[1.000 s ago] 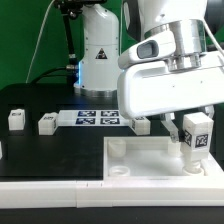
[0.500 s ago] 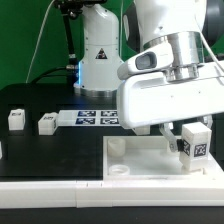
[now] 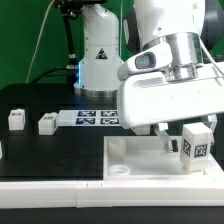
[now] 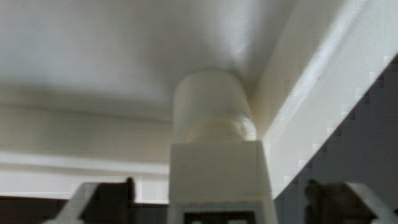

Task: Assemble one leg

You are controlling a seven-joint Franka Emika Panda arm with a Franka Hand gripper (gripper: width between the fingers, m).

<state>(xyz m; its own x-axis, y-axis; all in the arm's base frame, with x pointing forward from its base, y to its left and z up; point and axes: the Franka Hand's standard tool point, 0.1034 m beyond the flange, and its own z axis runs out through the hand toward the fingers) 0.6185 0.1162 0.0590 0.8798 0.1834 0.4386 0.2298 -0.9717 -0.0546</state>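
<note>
Step in hand: seating the leg (image 3: 197,144) into the panel (image 3: 140,162).

- Gripper (image 3: 183,138): opening around the leg. In the wrist view the leg runs straight down the middle between my fingers (image 4: 102,198). Pad contact is blurred there, so I cannot tell whether the pads still touch the leg.
- Leg position: over the panel's corner on the exterior view's right, tag face outward, lower end at or just above the panel's surface. I cannot tell whether it has entered the socket; the leg itself hides that spot.
- Three spare legs (image 3: 46,123) lie well apart from the panel on the dark table, and the marker board (image 3: 95,117) lies just beyond the panel's far edge. Neither is in the way.

How to do it well (judgement):
1. Keep the leg upright when pressing; at a tilt it could bind or cross-thread.
2. Centre the rounded end on the socket using the wrist view.
3. Press lightly and turn in short strokes, re-gripping low.
4. Watch that the panel does not slide or lift at this corner.
</note>
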